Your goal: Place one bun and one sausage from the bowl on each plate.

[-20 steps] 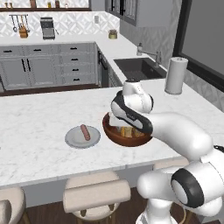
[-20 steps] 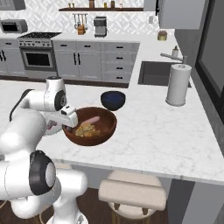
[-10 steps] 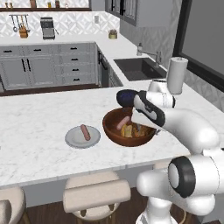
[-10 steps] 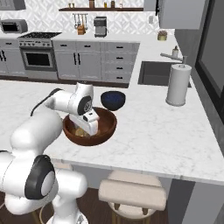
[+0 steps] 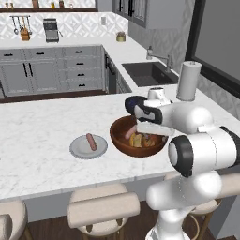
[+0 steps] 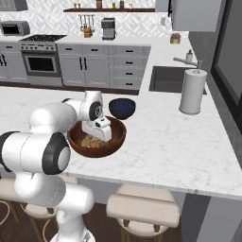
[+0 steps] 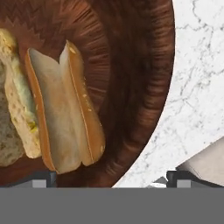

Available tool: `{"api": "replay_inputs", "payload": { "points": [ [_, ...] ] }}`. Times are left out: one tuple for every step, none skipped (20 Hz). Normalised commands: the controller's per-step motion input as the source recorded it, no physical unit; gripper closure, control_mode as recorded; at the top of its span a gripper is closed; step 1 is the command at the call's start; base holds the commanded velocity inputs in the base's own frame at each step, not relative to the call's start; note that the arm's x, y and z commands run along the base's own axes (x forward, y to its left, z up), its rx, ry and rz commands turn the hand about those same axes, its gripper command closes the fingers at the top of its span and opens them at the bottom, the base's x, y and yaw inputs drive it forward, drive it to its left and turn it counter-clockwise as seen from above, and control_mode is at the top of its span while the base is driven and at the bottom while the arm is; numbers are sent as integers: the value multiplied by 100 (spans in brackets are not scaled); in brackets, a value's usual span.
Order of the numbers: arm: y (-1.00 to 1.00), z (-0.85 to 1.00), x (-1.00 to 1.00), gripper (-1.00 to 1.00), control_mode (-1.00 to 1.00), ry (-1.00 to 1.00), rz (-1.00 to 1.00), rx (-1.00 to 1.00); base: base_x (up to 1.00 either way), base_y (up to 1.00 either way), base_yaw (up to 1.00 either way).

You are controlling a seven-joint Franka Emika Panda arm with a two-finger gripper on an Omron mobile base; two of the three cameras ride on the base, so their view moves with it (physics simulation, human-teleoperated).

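1. Progress check: the light grey plate (image 5: 88, 147) sits on the worktop (image 5: 42, 140) just left of the big reddish-brown bowl (image 5: 119, 138), and it already has one sausage (image 5: 91, 141) lying on it. No bun on it that I can make out, so that plate looks half done.

2. I can't pick out the other plate in these pictures, so no call on what it holds.

3. The bowl is still well stocked. From the left side I can see a pinkish sausage (image 5: 131, 132) leaning near the rim and some tan bread pieces. The hand camera gives a close look at a split bun (image 7: 65, 109) lying inside the bowl, with paler bread (image 7: 15, 100) beside it.

4. The pincer (image 6: 99, 133) hangs right over the bowl – still above the contents, tips near rim height, from the look of it. In the hand camera the two tips sit far apart at the bottom corners, so it's spread wide and holding nothing.

5. A dark blue bowl (image 6: 122, 107) sits just behind the big bowl, and a paper towel roll (image 6: 192, 92) stands well off near the sink.

6. My guess – it's lining up on a bun for the grey plate. Left after that: a bun and a sausage for the second plate.
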Motion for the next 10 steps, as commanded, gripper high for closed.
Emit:
{"api": "replay_inputs", "payload": {
  "points": [
    [-11, -41, 17, -100, -100, 4, 33, 0, 0, 0, 0],
    [0, -25, 0, -100, -100, 4, 19, 0, 0, 0, 0],
    [21, -11, 9, -100, -100, 7, 6, 0, 0, 0, 0],
    [14, -9, 16, -100, -100, 0, 3, 0, 0, 0, 0],
    [12, 0, 29, -100, -100, 0, 1, 0, 0, 0, 0],
    [11, 0, 36, -100, -100, -1, 0, 0, 0, 0, 0],
    [6, 0, 36, -100, -100, 0, 0, 1, 0, 0, 0],
    [5, 0, 39, -100, -100, 0, 1, 0, 0, 0, 0],
    [0, -24, 31, -100, -100, 0, 3, 0, 0, 0, 0],
    [0, -31, 24, -100, -100, 0, 5, 0, 0, 0, 0]
  ]
}}
